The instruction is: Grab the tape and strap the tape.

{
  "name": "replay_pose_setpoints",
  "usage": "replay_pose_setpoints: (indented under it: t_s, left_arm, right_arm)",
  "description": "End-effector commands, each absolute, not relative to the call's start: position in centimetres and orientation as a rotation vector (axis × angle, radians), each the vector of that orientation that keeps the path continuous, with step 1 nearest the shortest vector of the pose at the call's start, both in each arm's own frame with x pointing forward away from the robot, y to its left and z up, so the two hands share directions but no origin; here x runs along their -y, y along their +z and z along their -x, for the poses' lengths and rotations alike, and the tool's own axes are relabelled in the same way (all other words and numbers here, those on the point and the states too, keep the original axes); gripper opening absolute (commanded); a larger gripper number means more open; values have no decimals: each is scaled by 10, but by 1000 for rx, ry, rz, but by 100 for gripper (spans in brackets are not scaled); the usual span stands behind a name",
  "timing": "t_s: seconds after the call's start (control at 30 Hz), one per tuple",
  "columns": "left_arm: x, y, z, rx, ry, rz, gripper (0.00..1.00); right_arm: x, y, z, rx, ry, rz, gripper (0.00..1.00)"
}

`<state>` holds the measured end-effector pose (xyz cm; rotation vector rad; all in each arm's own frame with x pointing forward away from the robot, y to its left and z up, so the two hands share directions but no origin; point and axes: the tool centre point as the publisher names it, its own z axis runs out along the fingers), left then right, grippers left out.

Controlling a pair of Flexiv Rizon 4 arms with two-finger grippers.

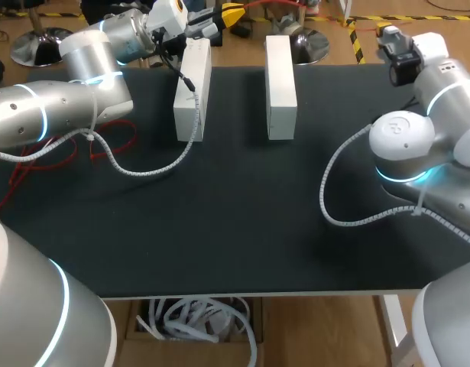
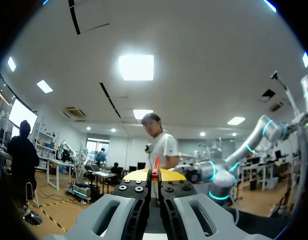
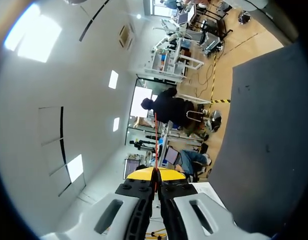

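Silver-and-white jointed left arm [image 1: 43, 115] observed bent at the elbow, wrist extended far forward, grey yellow-tipped left gripper [image 2: 154, 175] noted with tips pressed together, silver-and-white jointed right arm [image 1: 441, 99] observed folded back, grey yellow-tipped right gripper [image 3: 155, 174] likewise closed.

Our left arm [image 1: 43, 115] and right arm [image 1: 418, 145] are rounded silver-white shells with glowing cyan rings and white spiral-wrapped cables [image 1: 323, 195], and behind the yellow tips [image 2: 138, 175] of our left gripper [image 2: 154, 174] and right gripper [image 3: 155, 174] sit black screwed plates on grey fingers [image 2: 113, 212]

2 white blocks [image 1: 192, 92] [image 1: 280, 86], 2 arms [image 1: 51, 115] [image 1: 418, 145], 1 black table [image 1: 235, 229]
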<state>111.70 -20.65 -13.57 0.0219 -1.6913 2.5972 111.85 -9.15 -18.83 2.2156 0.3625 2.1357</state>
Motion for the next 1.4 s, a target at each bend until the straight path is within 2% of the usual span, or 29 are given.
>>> replay_pose_setpoints:
  t_s: [0.03, 0.37, 0.53, 0.83, 1.4]
  left_arm:
    - [207, -136, -1118, 1688, 2597, -20, 0]
    - [207, -136, -1118, 1688, 2597, -20, 0]
    - [205, -133, -1113, 1955, 2511, -68, 0]
    - [208, -127, -1101, 2445, 2162, -31, 0]
    - [224, -135, -1096, 2739, 1695, -87, 0]
  right_arm:
    - [92, -186, -1121, -403, 2158, -2185, 0]
    - [92, -186, -1121, -403, 2158, -2185, 0]
    - [92, -186, -1121, -403, 2158, -2185, 0]
    - [92, -186, -1121, -403, 2158, -2185, 0]
    - [92, -186, -1121, -403, 2158, -2185, 0]
